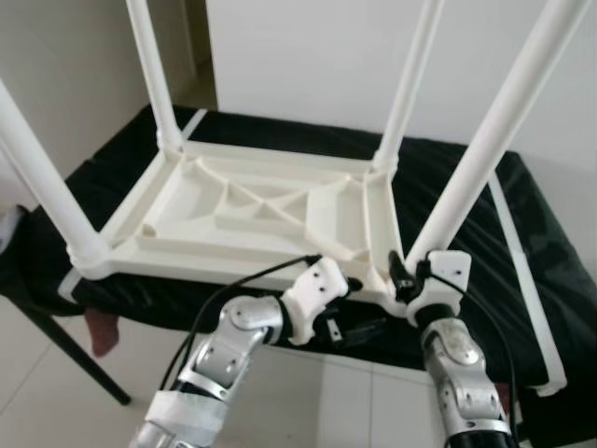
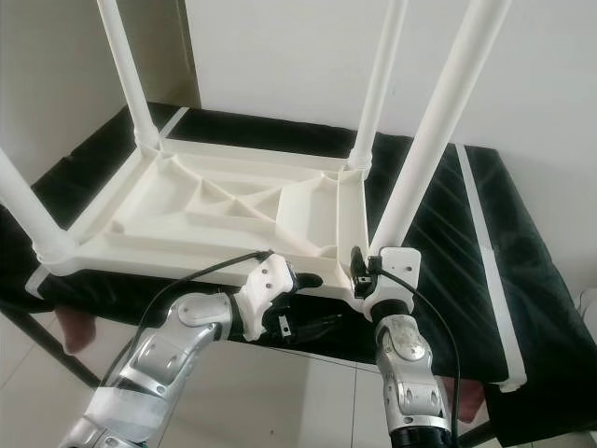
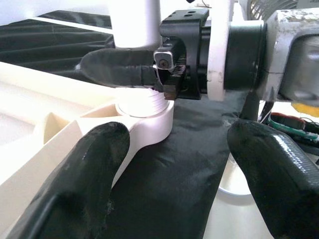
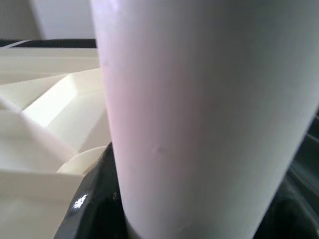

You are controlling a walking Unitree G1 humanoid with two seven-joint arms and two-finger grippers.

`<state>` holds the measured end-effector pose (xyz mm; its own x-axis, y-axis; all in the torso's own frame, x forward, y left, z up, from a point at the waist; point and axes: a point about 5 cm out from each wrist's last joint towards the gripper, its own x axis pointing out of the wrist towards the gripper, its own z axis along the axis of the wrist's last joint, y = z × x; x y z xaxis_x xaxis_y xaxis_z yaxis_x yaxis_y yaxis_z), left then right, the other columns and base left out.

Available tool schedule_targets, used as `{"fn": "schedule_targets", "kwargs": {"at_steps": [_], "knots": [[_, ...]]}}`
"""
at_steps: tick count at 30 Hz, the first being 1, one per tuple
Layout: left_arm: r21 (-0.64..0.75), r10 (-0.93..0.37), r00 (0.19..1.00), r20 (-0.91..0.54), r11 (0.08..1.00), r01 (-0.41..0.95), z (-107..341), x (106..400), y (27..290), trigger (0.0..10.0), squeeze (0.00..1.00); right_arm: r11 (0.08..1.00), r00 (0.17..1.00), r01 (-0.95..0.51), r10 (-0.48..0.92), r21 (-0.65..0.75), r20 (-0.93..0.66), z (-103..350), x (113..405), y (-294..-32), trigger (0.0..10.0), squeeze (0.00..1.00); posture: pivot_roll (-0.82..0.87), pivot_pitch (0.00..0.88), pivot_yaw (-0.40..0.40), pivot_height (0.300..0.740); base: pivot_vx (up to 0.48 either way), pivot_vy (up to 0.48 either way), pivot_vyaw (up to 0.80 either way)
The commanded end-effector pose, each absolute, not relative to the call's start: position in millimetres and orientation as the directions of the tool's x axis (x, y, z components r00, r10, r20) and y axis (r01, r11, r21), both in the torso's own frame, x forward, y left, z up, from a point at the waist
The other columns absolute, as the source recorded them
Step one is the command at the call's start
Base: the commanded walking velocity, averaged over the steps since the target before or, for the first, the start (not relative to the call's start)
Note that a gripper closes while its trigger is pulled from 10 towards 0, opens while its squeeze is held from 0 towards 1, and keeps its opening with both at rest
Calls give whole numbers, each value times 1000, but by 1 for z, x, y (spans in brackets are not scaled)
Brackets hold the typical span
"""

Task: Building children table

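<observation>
White plastic table point(image 1: 252, 210) lies upside down on a black cloth point(image 1: 485, 243), its four legs standing up. The right gripper point(image 3: 134, 69) is closed around the base of the near right leg point(image 1: 485, 149), just above the corner socket. The left gripper point(image 3: 174, 169) sits beside that same corner at the table's near edge, its fingers point(image 3: 89, 174) spread wide and holding nothing.
</observation>
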<state>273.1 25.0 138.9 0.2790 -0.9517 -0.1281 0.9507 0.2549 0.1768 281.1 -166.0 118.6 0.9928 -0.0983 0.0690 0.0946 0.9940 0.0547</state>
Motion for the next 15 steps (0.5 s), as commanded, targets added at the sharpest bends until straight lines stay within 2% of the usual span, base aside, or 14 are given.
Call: {"fn": "schedule_targets", "kwargs": {"at_steps": [1, 6, 10, 11, 14, 15], "knots": [[179, -943, 314, -110, 292, 940, 142, 274, 24, 10000, 0, 975, 978, 208, -208, 81, -12, 103, 273, -169, 10000, 0, 27, 0, -55, 740, 0, 0, 0], [176, -947, 304, -103, 283, 943, 143, 275, 22, 10000, 0, 979, 983, 185, -185, 85, -7, 105, 270, -153, 10000, 0, 18, 0, -41, 740, 0, 0, 0], [179, -949, 297, -105, 275, 945, 143, 275, 21, 10000, 0, 976, 980, 196, -197, 91, -5, 107, 271, -154, 10000, 0, 15, 0, -38, 740, 0, 0, 0], [181, -949, 296, -106, 274, 944, 143, 275, 21, 10000, 0, 975, 979, 204, -205, 93, 1, 108, 272, -156, 10000, 443, 13, 0, -36, 740, 0, 0, 0], [184, -949, 296, -107, 273, 944, 143, 276, 21, 10000, 0, 972, 976, 215, -216, 91, 7, 110, 272, -158, 10000, 443, 10, 0, -33, 740, 0, 0, 0], [183, -951, 292, -105, 270, 945, 143, 276, 19, 10000, 0, 975, 977, 208, -211, 74, 33, 114, 272, -164, 10000, 1000, 3, 0, -29, 740, 0, 0, 0]]}}
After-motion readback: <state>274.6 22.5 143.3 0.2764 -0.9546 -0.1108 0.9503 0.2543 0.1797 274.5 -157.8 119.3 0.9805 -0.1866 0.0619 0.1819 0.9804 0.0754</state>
